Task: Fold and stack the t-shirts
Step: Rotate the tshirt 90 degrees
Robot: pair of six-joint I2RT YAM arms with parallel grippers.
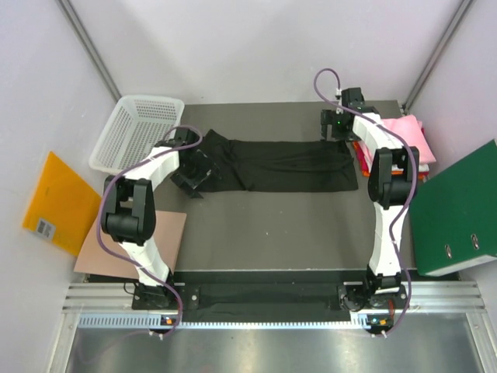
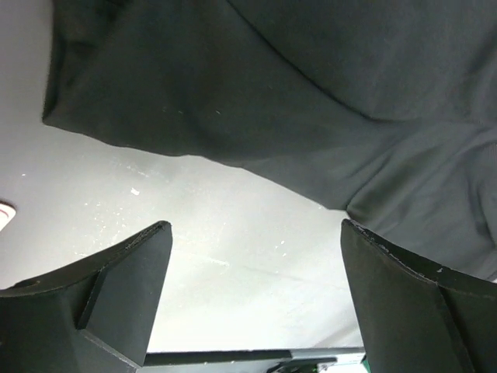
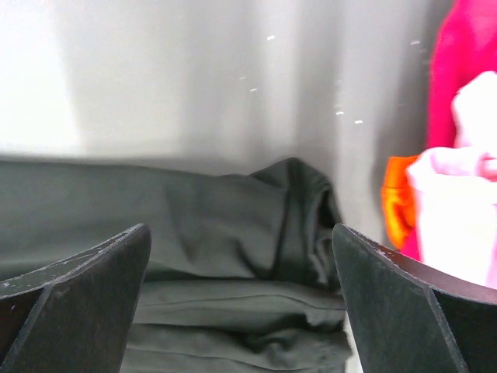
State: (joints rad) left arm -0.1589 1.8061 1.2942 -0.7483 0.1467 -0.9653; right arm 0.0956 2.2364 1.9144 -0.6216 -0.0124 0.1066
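The black t-shirt [image 1: 287, 163] lies folded into a long strip across the back of the table; no lettering shows. My left gripper [image 1: 189, 181] is open and empty at its left end, over bare table beside the cloth [image 2: 311, 93]. My right gripper [image 1: 338, 132] is open and empty just above the strip's right end, whose folded layers [image 3: 233, 256] lie between the fingers. A stack of folded tees, pink [image 1: 408, 134] on top with orange [image 3: 397, 203] and red [image 3: 458, 70] edges showing, sits at the back right.
A white mesh basket [image 1: 136, 130] stands at the back left. A green folder [image 1: 458, 210] lies right of the table. A yellow envelope [image 1: 58, 202] and a brown sheet [image 1: 167, 241] lie at the left.
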